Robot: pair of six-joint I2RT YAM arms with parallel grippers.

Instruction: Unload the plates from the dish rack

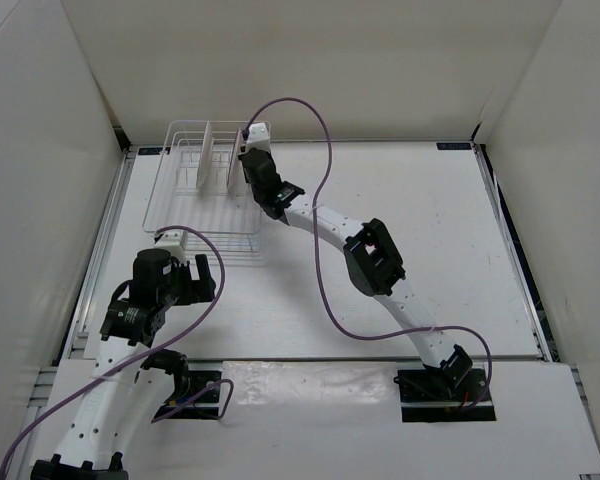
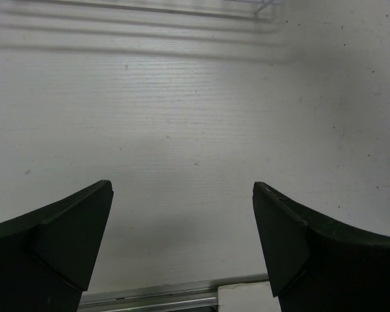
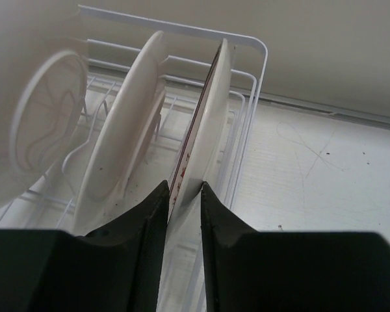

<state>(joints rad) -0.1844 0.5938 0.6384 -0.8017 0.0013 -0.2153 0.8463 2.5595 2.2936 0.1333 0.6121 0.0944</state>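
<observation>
The white wire dish rack (image 1: 161,205) stands at the back left of the table. Three pale plates stand upright in it. In the right wrist view they are a left plate (image 3: 49,123), a middle plate (image 3: 127,130) and a right plate (image 3: 211,104) with a thin dark rim and red marks. My right gripper (image 3: 183,184) is shut on the near rim of the right plate, one finger on each face. It sits over the rack's right end (image 1: 248,160). My left gripper (image 2: 182,185) is open and empty above bare table, near the rack's front edge (image 1: 208,278).
White walls enclose the table on the left, back and right. The rack's right wire wall (image 3: 257,71) runs close beside the held plate. A metal rail (image 2: 149,300) marks the table's near edge. A purple cable (image 1: 325,150) loops above the right arm.
</observation>
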